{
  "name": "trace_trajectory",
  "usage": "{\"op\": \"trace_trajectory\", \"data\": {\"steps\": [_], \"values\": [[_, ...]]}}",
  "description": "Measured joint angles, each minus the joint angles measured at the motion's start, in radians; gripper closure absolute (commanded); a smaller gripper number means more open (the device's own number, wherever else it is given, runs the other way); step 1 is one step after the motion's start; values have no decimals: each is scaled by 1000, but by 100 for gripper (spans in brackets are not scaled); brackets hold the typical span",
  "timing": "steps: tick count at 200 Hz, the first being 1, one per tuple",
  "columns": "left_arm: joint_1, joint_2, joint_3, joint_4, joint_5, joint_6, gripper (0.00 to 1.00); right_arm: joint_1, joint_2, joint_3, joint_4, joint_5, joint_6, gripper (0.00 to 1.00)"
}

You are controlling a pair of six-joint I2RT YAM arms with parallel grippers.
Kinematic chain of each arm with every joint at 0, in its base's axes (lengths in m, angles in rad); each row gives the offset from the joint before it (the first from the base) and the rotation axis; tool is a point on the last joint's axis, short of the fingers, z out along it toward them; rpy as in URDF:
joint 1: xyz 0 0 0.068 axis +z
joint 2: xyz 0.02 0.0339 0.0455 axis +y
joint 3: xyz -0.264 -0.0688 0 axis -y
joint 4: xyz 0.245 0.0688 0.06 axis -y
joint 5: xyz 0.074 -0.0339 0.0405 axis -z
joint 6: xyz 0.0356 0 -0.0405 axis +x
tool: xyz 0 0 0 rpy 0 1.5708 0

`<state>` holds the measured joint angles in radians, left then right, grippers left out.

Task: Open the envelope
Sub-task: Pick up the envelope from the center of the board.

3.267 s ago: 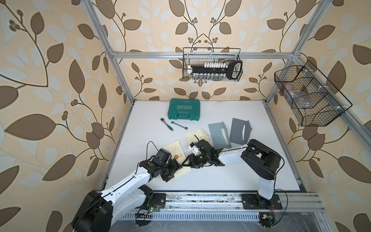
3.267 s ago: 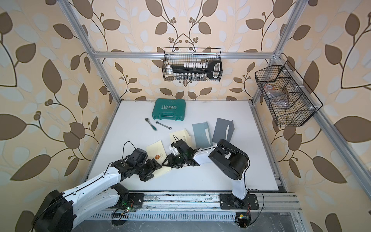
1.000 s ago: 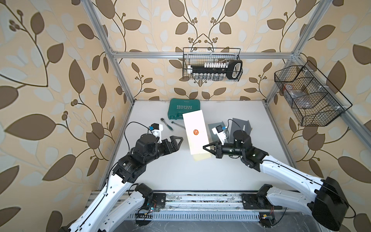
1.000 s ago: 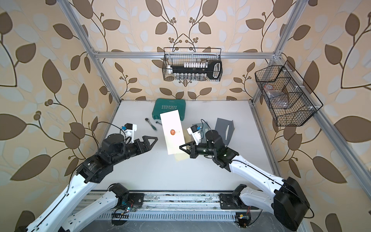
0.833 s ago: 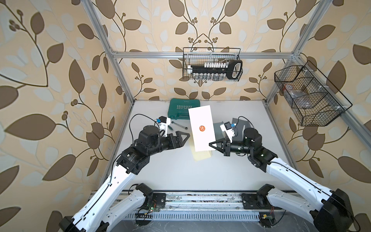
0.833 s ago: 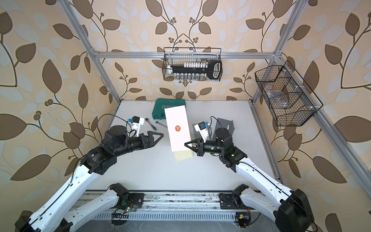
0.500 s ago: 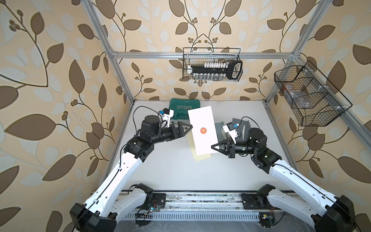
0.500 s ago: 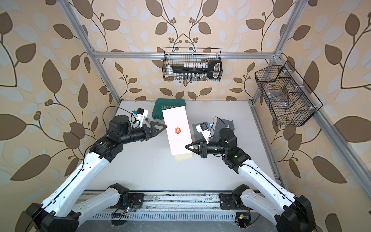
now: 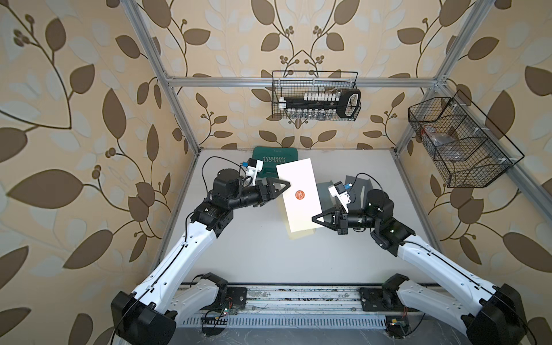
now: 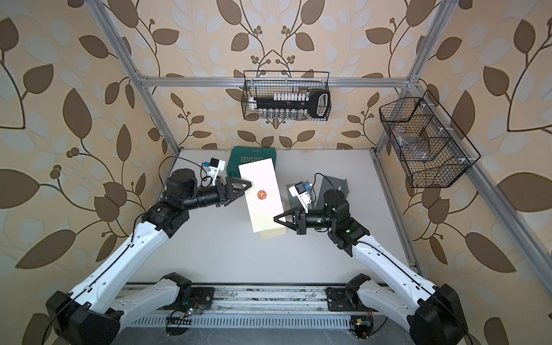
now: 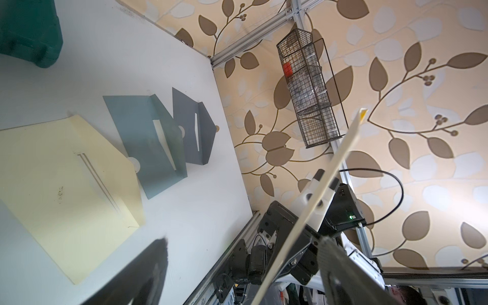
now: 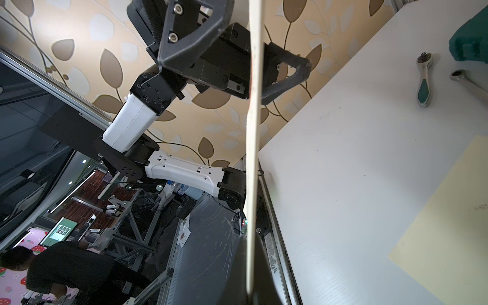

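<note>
1. Left gripper (image 9: 285, 185) has closed the gap of a second ago. Its black fingers now straddle the upper left edge of the white paper envelope (image 9: 300, 197), which has also risen toward the back wall.
2. Left jaws are spread wide, one finger on either side of the edge, pinching nothing.
3. Right gripper (image 9: 316, 219) is clamped tight on the white paper envelope's lower right edge, holding it tilted in the air above the table. Round red wax seal (image 9: 299, 195) faces up.
4. Surface: matte white tabletop (image 9: 254, 254), silver aluminium frame posts (image 9: 176, 101), beige wallpaper with brown leaves (image 9: 74, 119).
5. On the table, below the raised sheet, lies a flat pale yellow envelope (image 11: 66, 171). Beside it are a blue-grey envelope (image 11: 142, 142) and a dark grey envelope (image 11: 195, 132), flaps open. Dark green plastic tool case (image 9: 268, 158) sits at the back edge, with a green-handled steel ratchet (image 12: 423, 87) nearby.
6. Black wire basket (image 9: 315, 97) hangs on the back wall, and a second black wire basket (image 9: 460, 143) on the right wall.
7. Hidden: in both top views the ratchet is covered and the blue-grey envelope shows only a sliver. Both wrist views show the raised sheet edge-on only. The side basket's contents are unreadable.
</note>
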<state>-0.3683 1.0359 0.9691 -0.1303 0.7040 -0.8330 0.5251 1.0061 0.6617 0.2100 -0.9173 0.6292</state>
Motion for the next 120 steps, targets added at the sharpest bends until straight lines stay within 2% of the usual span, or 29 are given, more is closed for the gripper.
{"op": "trace_trajectory", "data": {"steps": [47,120], "values": [[-19,7,-23,53,4,-16,28,37,40,0,11,0,3,100],[-19,7,-26,76,4,-23,40,51,68,0,19,6,7,100]]}}
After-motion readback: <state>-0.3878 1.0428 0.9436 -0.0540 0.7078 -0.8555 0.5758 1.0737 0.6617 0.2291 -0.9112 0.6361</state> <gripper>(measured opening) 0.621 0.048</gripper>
